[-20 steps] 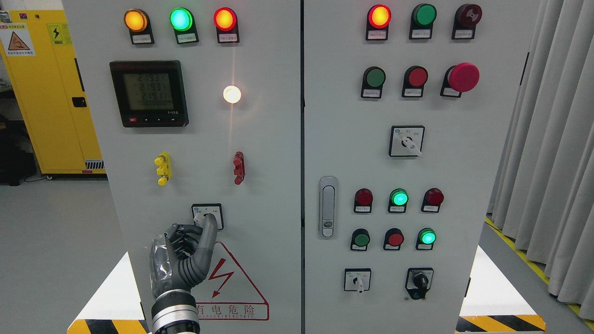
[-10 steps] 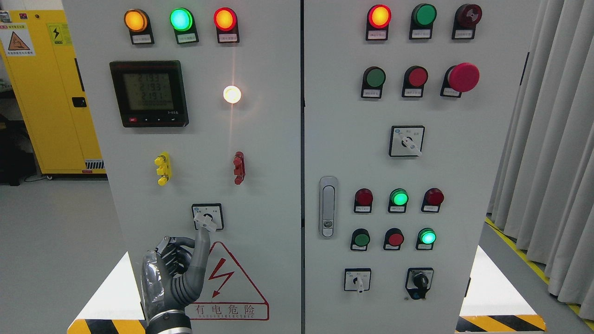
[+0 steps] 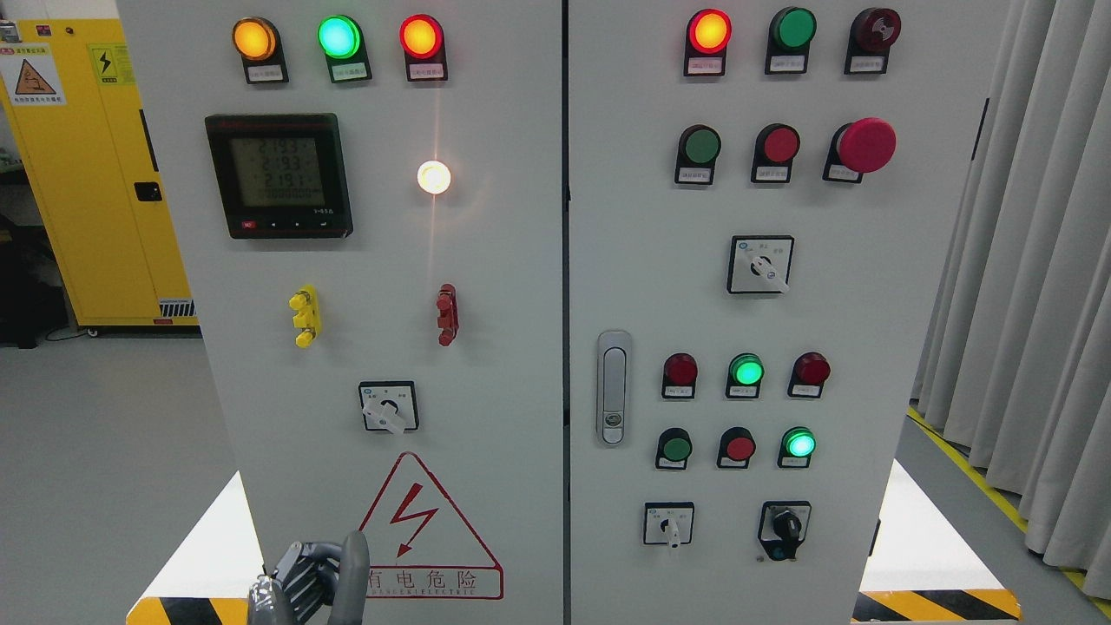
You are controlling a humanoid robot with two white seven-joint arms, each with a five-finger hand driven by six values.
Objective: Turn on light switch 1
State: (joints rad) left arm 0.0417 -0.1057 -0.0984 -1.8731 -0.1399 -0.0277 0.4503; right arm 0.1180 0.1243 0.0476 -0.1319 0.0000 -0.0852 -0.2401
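Head view: the left robot hand (image 3: 317, 577) sits at the cabinet's bottom edge, one finger extended, others curled, holding nothing, well below the rotary switch (image 3: 388, 407).

Yellow cabinet (image 3: 104, 174), grey curtain (image 3: 1033, 278)

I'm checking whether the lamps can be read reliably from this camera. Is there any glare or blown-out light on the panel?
Head view: the white lamp right of the meter is blown out, with a faint vertical streak running above and below it. Head view: the top-row amber lamp, green lamp and red lamp keep their colours. Head view: the meter digits look slightly soft.
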